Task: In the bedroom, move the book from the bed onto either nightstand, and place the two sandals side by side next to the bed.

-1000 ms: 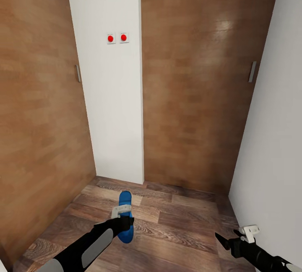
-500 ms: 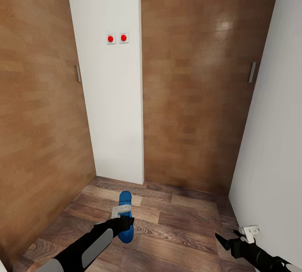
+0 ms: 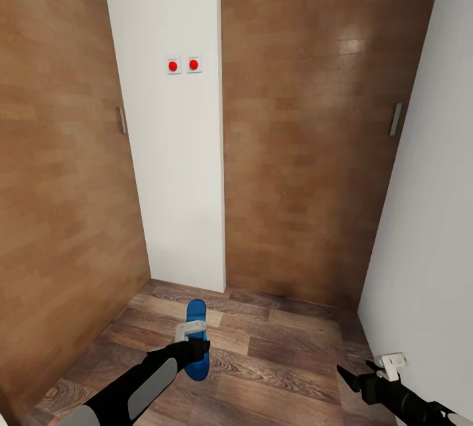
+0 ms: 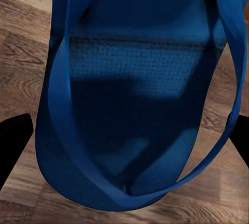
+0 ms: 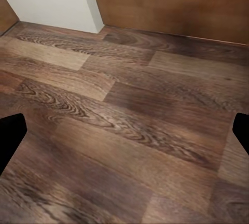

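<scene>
Your head camera is looking down over the wood-plank floor (image 3: 282, 347); your right wrist camera is viewing that floor nearer.

We see a bright blue sandal (image 3: 196, 340), its sole darker and finely cross-hatched in the left wrist view (image 4: 140, 105), with lighter blue straps. The floor (image 3: 282, 354) is dark brown wood plank with swirling grain and paler streaks. A plain white wall panel (image 3: 171, 170) carries two white switch plates (image 3: 183, 65), each with a red dot. The doors (image 3: 295, 130) either side are warm mid-brown wood with a blocky grain, and have grey handles (image 3: 395, 119). The left hand (image 3: 190, 337) is black with a pale grey top; the right hand (image 3: 374, 373) likewise black with a white piece.
</scene>
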